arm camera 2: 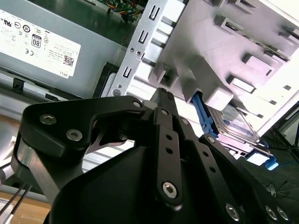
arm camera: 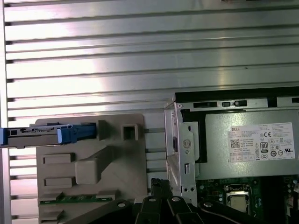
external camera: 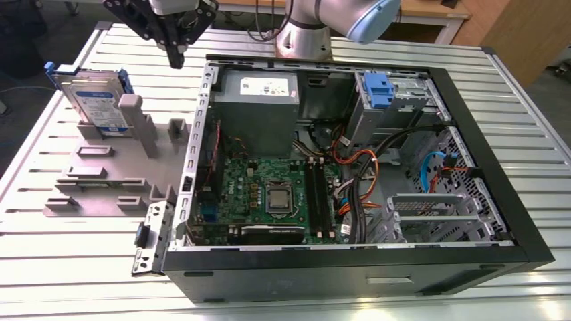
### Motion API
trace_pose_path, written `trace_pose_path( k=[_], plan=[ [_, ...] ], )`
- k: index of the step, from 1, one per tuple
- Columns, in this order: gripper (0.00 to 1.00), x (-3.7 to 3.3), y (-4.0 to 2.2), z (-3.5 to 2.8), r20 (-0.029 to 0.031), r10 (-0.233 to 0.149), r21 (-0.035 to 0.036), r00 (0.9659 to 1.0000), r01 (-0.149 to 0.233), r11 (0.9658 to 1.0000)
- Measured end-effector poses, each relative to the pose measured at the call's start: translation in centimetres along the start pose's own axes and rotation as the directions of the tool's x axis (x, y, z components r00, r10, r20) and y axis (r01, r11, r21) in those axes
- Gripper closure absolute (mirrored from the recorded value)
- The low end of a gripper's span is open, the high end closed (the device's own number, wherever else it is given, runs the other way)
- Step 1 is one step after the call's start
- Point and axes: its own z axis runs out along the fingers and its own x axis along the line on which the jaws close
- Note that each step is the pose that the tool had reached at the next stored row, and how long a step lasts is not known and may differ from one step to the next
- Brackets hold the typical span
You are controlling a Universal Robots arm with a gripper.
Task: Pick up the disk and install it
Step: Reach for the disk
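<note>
**Exterior view.** An open computer case (external camera: 357,167) lies on its side on a slatted metal table (external camera: 71,267), with its motherboard (external camera: 267,194) exposed. A grey power supply box (external camera: 259,93) with a white sticker sits in the case's far corner, towards the exterior view's left. A small blue latch piece (external camera: 378,90) stands along the far wall of the case. A grey fixture plate (external camera: 116,167) rests on the table just beside the case, on the exterior view's left. The disk (external camera: 89,93) stands on edge in a slot at the far end of this plate, tilted, label facing out, well outside the case. The gripper (external camera: 176,61) hangs above the table between the disk and the case's far corner. Its fingers are drawn together on nothing, and it touches neither the disk nor the case.

**Second wrist view.** The black gripper (arm camera 2: 161,93) has its fingertips meeting and holds nothing. Beyond it are the case's metal edge (arm camera 2: 140,51) and the power supply box (arm camera 2: 42,42). The disk (arm camera 2: 238,123), with its blue carrier frame, is seated in the fixture plate (arm camera 2: 210,42) outside the case.

**First wrist view.** The gripper (arm camera: 156,184) tips lie near the case's outer wall (arm camera: 180,154), next to the power supply box (arm camera: 252,140). The disk (arm camera: 42,135) appears edge-on at the end of the fixture plate (arm camera: 93,158) farthest from the case. The table (arm camera: 140,46) shows beyond.
</note>
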Motion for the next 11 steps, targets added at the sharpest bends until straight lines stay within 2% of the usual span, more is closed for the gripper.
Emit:
trace_pose_path(
  k=[11],
  plan=[
    [0.89, 0.47, -0.04, 0.01, 0.0, 0.0, -0.0001, 1.0, 0.0, 1.0]
  ],
)
